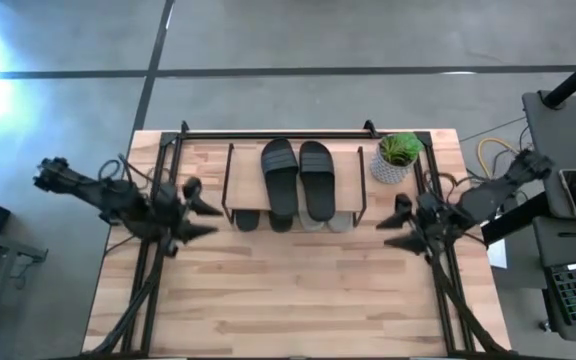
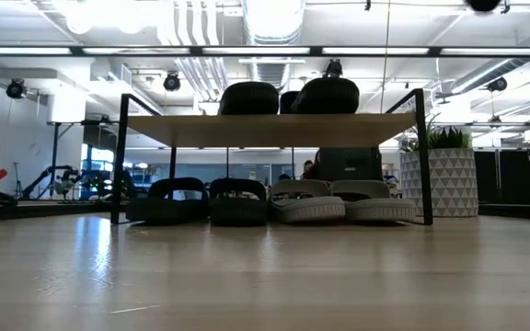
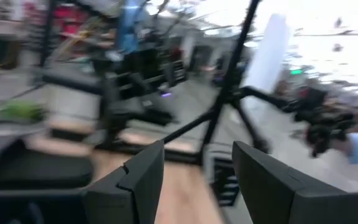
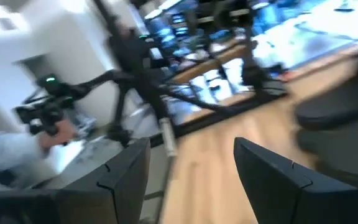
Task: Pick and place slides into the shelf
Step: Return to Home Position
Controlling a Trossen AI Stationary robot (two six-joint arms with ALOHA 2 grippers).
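The shelf point(image 1: 293, 160) stands at the table's far middle, its wooden top board point(image 2: 274, 130) on thin black legs. One dark pair of slides point(image 1: 296, 178) lies on the top board. Below it, on the table, a dark pair point(image 2: 205, 200) and a pale grey pair point(image 2: 343, 200) stand side by side. My left gripper point(image 1: 200, 218) is open and empty, left of the shelf. My right gripper point(image 1: 396, 224) is open and empty, right of the shelf. Neither gripper shows in the low view.
A potted green plant in a white patterned pot point(image 1: 398, 156) stands at the shelf's right end, close to my right gripper. Black frame rails point(image 1: 268, 133) run along the table's far edge and both sides. The near half of the table point(image 1: 288, 300) is bare wood.
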